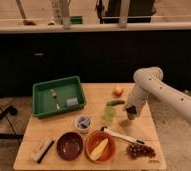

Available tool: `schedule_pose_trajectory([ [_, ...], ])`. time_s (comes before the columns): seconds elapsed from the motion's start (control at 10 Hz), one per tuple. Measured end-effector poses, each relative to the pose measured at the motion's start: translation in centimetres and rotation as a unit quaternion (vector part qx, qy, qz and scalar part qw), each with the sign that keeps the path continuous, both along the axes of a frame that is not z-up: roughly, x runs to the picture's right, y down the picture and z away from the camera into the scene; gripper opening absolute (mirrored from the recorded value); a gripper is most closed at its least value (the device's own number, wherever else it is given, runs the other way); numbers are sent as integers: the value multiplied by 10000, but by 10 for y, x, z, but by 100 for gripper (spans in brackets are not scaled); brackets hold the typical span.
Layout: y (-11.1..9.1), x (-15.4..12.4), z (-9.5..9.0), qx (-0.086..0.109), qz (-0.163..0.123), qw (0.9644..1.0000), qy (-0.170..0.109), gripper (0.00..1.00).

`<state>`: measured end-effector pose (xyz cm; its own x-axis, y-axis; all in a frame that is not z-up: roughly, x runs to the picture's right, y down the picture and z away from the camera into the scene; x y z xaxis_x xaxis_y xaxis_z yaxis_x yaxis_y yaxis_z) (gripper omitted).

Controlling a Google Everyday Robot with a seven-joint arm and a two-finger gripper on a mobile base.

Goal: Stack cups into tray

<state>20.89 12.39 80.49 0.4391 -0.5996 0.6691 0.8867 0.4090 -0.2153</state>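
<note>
Arm: cut off at the right edge, well right of the jaws.
Gripper: dark tip at the arm's end, just right of the pale yellow-green cup; contact cannot be told.
Tray: about four small items inside, far left of the jaws, too small to name.
Grey-blue cup: left of the jaws, contents unclear.

A brown bowl sits just beside an orange bowl, with what may be grapes near them.
</note>
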Motion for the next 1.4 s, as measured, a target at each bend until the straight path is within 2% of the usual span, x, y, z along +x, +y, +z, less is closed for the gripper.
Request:
schedule_pose_trajectory([
  [0.5, -26, -25, -1, -49, -24, 9999, 164, 3],
  [0.9, -41, -41, -9, 27, -68, 9997, 213, 3],
  [1.1, -45, -49, -11, 66, -127, 9997, 186, 3],
  [1.2, -53, -62, -16, 196, -201, 9996, 51, 3],
  [1.4, -57, -71, -17, 314, -241, 9991, -132, 3],
])
